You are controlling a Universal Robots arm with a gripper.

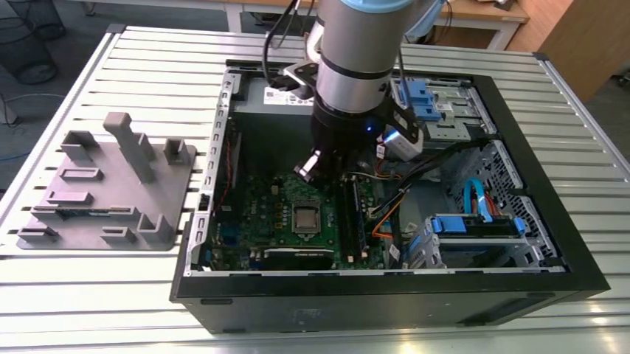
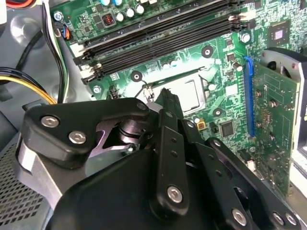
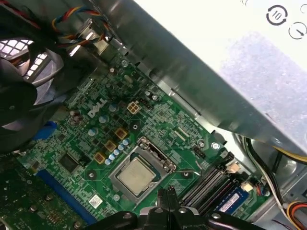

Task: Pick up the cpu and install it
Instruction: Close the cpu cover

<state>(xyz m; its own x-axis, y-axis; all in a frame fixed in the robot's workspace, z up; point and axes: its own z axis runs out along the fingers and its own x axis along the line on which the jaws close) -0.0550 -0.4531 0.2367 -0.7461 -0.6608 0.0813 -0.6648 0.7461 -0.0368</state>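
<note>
Spanning the whole exterior view, the slatted metal counter [image 1: 118, 295] carries an open black computer case [image 1: 394, 291] lying on its side, with a grey plastic fixture tray [image 1: 103, 188] beside it toward the exterior view's left. Inside the case the green motherboard [image 1: 271, 214] covers the floor, a graphics card [image 1: 295, 257] sits along its near edge, and blue drive brackets [image 1: 473, 225] fill the bay toward the exterior view's right. The robot arm [image 1: 359, 51] reaches down into the case from above, and its gripper [image 1: 313, 168] hangs just over the motherboard, a little beyond the socket as the exterior view sees it.

The cpu [image 1: 306, 217] lies flat in its socket at the middle of the board, its dull silver top showing in all three views [image 3: 135, 175] [image 2: 189, 93]. The silver socket frame [image 3: 165, 160] surrounds it. In the first wrist view the black fingertips [image 3: 165, 197] meet in a narrow point just beside the socket, between it and the dark memory slots [image 3: 206, 184], and nothing is held between them: the jaws stand together and empty. In the second wrist view the black gripper linkage [image 2: 163, 158] hides part of the socket, with the long memory slots [image 2: 163, 36] running beyond it.
</note>
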